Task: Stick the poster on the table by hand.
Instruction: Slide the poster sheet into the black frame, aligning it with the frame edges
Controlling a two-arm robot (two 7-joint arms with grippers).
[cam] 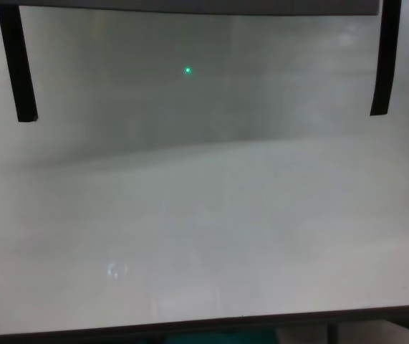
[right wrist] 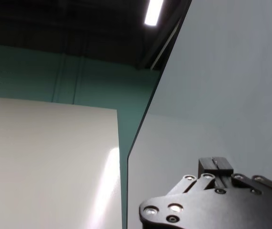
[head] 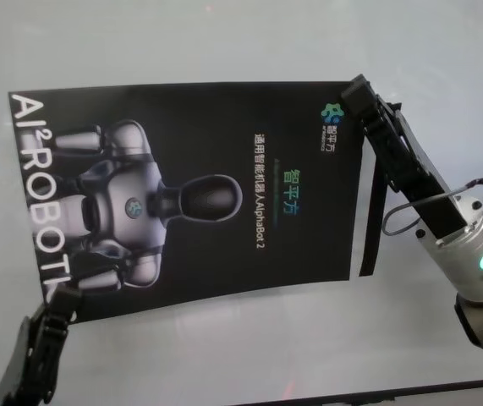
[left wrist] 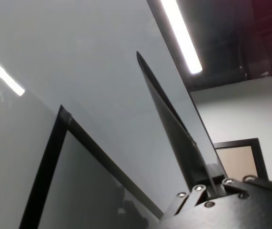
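Surface: the table point(head: 224, 42) is a wide, smooth, pale grey-white sheet filling nearly the whole head view; its dark front edge shows along the bottom of the chest view.

Poster place: the poster point(head: 199, 194) sits in the middle of the head view, tilted slightly, its long sides running left to right.

Poster look: thin, dark and glossy, printed with a silvery robot figure, "AI² ROBOT" in pale letters down its left edge, and a small green-blue logo near its upper right corner.

Poster edge-on: in the left wrist view it appears as a thin dark blade point(left wrist: 174, 129) rising from the fingers.

Left hand: the left gripper point(head: 62, 306) is at the lower left of the head view, on the poster's lower left corner; its jaws are clenched on that corner.

Right hand: the right gripper point(head: 358, 95) reaches in from the right to the poster's upper right corner; whether its fingers pinch the sheet or only touch it, I cannot tell.

Tape: a narrow black tape strip point(head: 370, 216) hangs down along the poster's right edge; the chest view shows two such strips, upper left point(cam: 16, 64) and upper right point(cam: 385, 61).

Open room: bare table lies above the poster and below it toward the front edge.
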